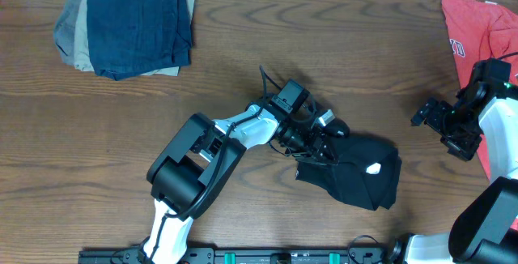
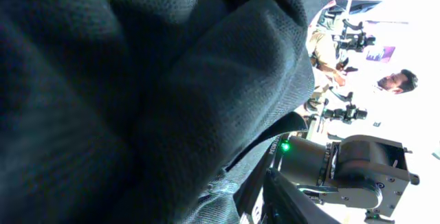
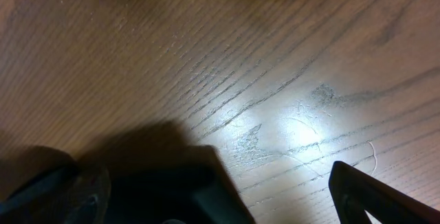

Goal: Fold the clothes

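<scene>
Fabric of the clothes, bunched in a heap on the table, is pinched in your left gripper while the right gripper hovers wide open well to the side; the fold appears only begun, so next spread the shirt flat.

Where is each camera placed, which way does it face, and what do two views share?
Overhead: above the table, facing down; shows left gripper, right gripper, black T-shirt.
Left wrist: on the left arm, lens close against the black T-shirt; one finger visible.
Right wrist: facing down at bare table wood; own fingers visible.
Shared: the black T-shirt, overhead and left wrist.
</scene>
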`<action>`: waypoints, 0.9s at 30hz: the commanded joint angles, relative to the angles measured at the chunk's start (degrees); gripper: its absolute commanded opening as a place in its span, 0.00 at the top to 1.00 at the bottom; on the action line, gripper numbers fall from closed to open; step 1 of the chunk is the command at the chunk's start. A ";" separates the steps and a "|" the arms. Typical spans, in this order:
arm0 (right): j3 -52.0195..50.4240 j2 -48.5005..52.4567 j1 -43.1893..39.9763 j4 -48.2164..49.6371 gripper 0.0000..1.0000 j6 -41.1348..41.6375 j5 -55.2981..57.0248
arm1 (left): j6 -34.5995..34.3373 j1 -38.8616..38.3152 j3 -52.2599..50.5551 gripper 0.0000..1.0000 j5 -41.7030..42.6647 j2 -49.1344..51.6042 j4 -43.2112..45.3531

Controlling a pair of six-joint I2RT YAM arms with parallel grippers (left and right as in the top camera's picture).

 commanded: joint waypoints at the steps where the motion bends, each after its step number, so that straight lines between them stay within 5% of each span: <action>1: 0.39 -0.37 -0.24 0.04 0.01 0.59 0.20 | 0.33 0.33 -1.44 0.64 -7.10 2.56 -2.10; 15: 0.39 -0.37 -0.24 0.04 0.01 0.59 0.20 | -1.97 2.73 -1.36 0.57 -21.70 -20.06 -9.33; 27: 0.39 -0.37 -0.24 0.04 0.01 0.59 0.20 | -5.75 1.40 -1.38 0.57 -18.29 -13.25 0.81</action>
